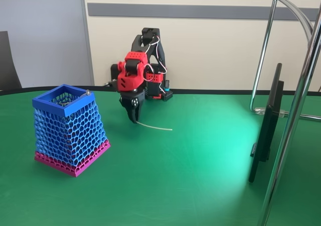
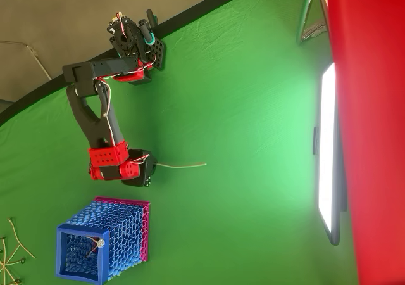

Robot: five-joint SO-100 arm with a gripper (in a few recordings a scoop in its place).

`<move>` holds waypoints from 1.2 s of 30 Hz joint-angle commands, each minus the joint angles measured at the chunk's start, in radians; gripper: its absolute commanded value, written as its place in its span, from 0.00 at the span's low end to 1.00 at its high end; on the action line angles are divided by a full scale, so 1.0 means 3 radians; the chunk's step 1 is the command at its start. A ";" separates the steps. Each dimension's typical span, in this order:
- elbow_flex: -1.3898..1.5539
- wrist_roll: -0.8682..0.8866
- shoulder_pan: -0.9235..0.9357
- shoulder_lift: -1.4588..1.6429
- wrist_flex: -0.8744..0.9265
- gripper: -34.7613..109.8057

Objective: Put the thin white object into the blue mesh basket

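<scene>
We see the gripper pinching one end of the white strip low over the green table. The blue basket stands apart, to its left in the fixed view.

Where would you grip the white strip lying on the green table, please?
Probably at the end nearest the gripper, from straight above. The white strip lies flat and thin on the table, so fingers must straddle its width; that end already sits at the fingertips.

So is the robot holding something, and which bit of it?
Yes: the gripper pinches one end of the thin white object; the rest sticks out sideways over the table.
</scene>
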 commanded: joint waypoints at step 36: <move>0.0348 -0.3937 0.0951 0.1508 -0.5108 0.24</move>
